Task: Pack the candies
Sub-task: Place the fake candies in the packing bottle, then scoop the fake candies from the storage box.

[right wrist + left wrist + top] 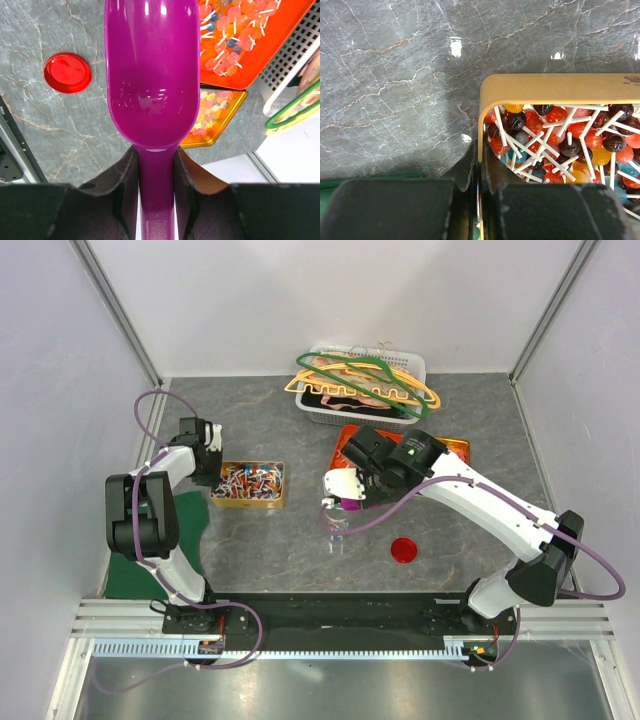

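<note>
Left end effector (479, 167) pinches tin (545, 87) of candies (555, 145) (right end effector (156, 167) grips scoop (150, 75))

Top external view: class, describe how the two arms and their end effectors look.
Both arms, left arm and right arm, have white links with black joints, and a lilac cable loops along each. The left end effector and right end effector are mostly black, with dark matte fingers.

The right arm (480, 495) covers most of the orange tray (348, 445) just right of centre, and the candies (248, 482) are too small to tell apart. The purple scoop (150, 75) runs off the right wrist picture's top edge — tip unseen. The yellow tin (545, 82) is cut off too.
</note>
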You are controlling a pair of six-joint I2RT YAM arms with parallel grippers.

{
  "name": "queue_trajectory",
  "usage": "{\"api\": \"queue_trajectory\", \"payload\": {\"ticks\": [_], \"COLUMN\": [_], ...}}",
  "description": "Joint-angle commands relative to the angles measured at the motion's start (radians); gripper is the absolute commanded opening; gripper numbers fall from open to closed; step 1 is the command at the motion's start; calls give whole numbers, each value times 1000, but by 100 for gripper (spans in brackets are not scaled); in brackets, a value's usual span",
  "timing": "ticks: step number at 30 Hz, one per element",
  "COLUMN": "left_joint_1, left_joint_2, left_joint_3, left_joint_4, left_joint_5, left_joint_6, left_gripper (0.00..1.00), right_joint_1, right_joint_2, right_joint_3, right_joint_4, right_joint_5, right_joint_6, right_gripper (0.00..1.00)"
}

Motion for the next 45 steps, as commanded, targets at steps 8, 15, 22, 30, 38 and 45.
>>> {"api": "queue_trajectory", "payload": {"ticks": [8, 15, 22, 30, 38, 45], "left_joint_1": [6, 6, 6, 6, 6, 9], "left_joint_2": [-20, -14, -28, -26, -25, -19], "left_joint_3": [9, 18, 20, 18, 12, 12], "left_joint_4": [39, 26, 19, 19, 16, 16], "left_joint_5": [38, 56, 108, 107, 275, 266], "left_joint_6": [-6, 3, 10, 13, 11, 3], "left_gripper": [2, 2, 2, 2, 2, 2], "right_joint_1": [17, 60, 111, 177, 235, 264], "right_joint_2": [5, 97, 278, 451, 534, 576], "right_joint_3": [85, 204, 272, 355, 323, 321], "right_joint_4": [0, 122, 317, 424, 561, 606], "right_joint_5": [82, 203, 381, 475, 591, 637], "right_joint_6": [10, -30, -152, -286, -406, -472], "right_gripper": [0, 0, 0, 0, 0, 0]}}
